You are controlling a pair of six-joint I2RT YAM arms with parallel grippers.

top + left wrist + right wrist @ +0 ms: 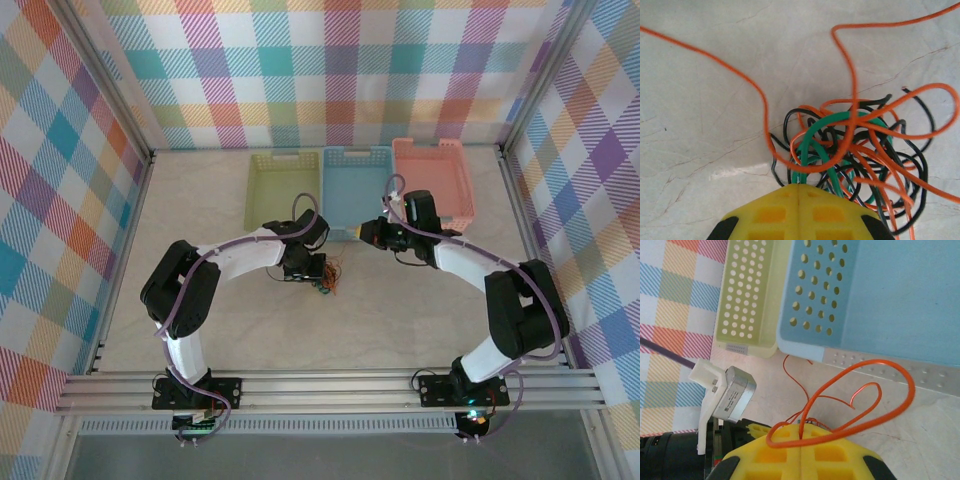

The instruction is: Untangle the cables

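Top view: L arm [180, 290] & R arm [520, 310] are the same build, w/ white rounded link shells and chunky black joint housings. A purple-grey cable [245, 238] runs along each arm. Black base plates [197, 388] sit at bottom of frame. There's a tiny green light [470, 413] at the R base.

Wrist views: L gripper [799, 192] & R gripper [801, 440] each have yellow moulded fingers w/ a centre seam, darker rectangular recesses and black corners at the lower edge.

R wrist view, lower left: white bracket [707, 390] carries a silver-grey box [735, 397] w/ small print, too fine to read. A thin dark purple lead [665, 352] runs in from the left edge. Black housing [670, 460] sits below.
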